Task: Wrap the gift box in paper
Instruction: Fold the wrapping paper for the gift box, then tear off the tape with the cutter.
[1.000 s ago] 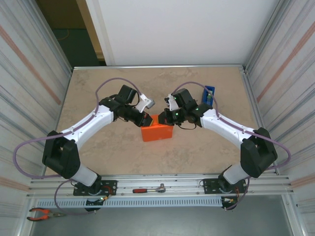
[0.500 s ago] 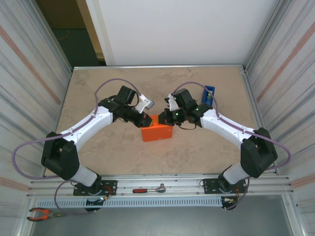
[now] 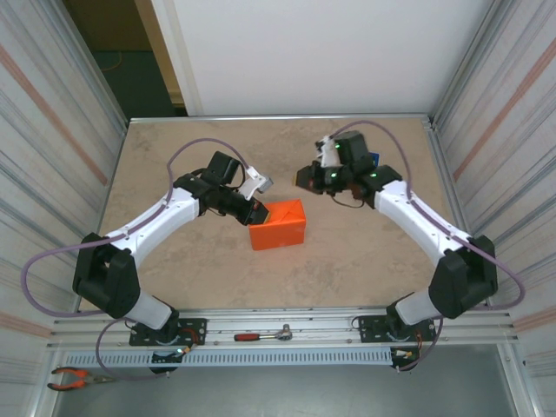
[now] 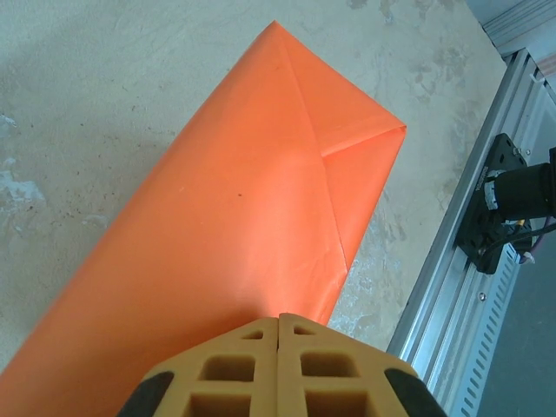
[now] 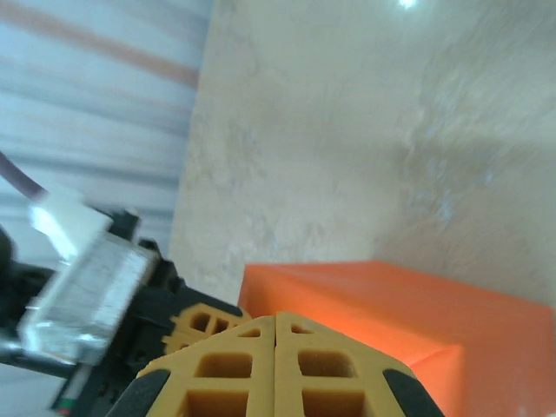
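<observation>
The orange paper (image 3: 280, 228) lies folded into a closed parcel at the middle of the table. The gift box is hidden inside it. My left gripper (image 3: 259, 211) is shut, its tips resting against the parcel's left top edge. In the left wrist view the paper (image 4: 261, 200) shows a diagonal crease and a folded flap beyond the shut left gripper (image 4: 280, 318). My right gripper (image 3: 305, 178) is shut on nothing and hangs behind and to the right of the parcel, apart from it. From the right wrist view, the paper (image 5: 391, 304) sits beyond the right gripper (image 5: 276, 318).
A blue tape dispenser (image 3: 373, 160) stands at the back right, partly behind the right arm. A red-handled ratchet (image 3: 261, 334) lies on the front rail and pliers (image 3: 74, 378) at the front left. Striped curtains close in both sides.
My right gripper has lifted off the parcel's right top edge and pulled back toward the far right. The left gripper has stayed on the parcel.
</observation>
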